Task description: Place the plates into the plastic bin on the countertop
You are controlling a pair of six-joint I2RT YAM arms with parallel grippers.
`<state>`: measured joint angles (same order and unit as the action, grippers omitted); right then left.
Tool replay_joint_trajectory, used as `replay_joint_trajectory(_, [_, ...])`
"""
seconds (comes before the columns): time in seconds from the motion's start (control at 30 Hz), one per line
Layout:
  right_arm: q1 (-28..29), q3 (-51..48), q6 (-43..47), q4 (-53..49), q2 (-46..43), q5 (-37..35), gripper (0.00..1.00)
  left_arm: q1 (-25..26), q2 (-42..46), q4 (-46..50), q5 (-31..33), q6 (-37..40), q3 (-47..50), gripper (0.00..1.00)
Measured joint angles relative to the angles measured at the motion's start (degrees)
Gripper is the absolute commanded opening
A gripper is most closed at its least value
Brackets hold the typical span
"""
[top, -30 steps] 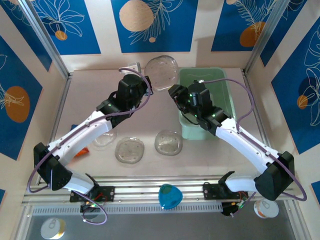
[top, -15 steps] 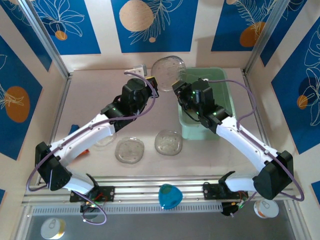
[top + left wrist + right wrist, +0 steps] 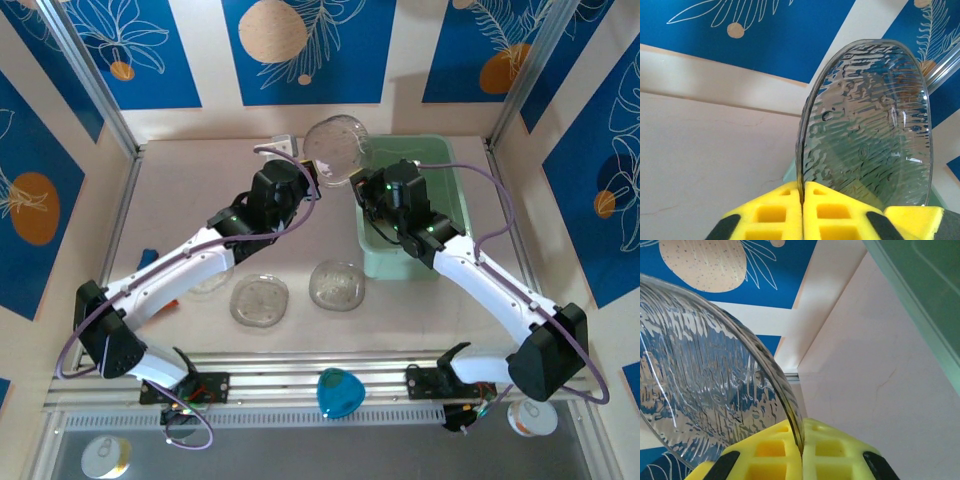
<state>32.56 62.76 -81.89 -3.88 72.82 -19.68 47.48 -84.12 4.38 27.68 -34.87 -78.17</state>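
Barely begun: clear ribbed plate (image 3: pixel 335 147) aloft just left of the plastic bin (image 3: pixel 447 192), rim pinched tight by both left gripper (image 3: pixel 802 192) and right gripper (image 3: pixel 802 440), nothing visibly binned, other plates (image 3: pixel 259 300) lying on countertop (image 3: pixel 200 190).

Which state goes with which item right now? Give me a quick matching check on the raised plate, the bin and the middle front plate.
Things:
1. raised plate
2. plastic bin
3. middle front plate

States:
A. lying flat on the countertop
B. pinched at its rim by the left gripper and the right gripper
C. mint green, at the right side

Pairs: 1-B, 2-C, 3-A
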Motion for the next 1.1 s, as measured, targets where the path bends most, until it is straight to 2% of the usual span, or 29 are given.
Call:
replay_joint_trajectory(0.33, [0.0,-0.7,0.3,-0.8,-0.3,-1.9,0.00,0.0,-0.6,5.7,0.0,-2.6,-1.4,0.56])
replay_joint_trajectory(0.67, [-0.6,-1.4,0.8,-2.1,-2.8,-3.1,0.00,-1.6,-0.8,10.9,-1.0,-4.5,-3.2,0.82])
replay_joint_trajectory(0.8, [-1.1,-1.4,1.0,-2.7,-3.1,-3.5,0.00,-2.9,-0.9,12.9,-1.7,-5.4,-3.8,1.00])
replay_joint_trajectory(1.1, [-2.5,-1.4,0.8,-7.0,-4.0,-4.9,0.00,-7.4,-0.8,15.4,-3.8,-5.3,-4.1,1.00])
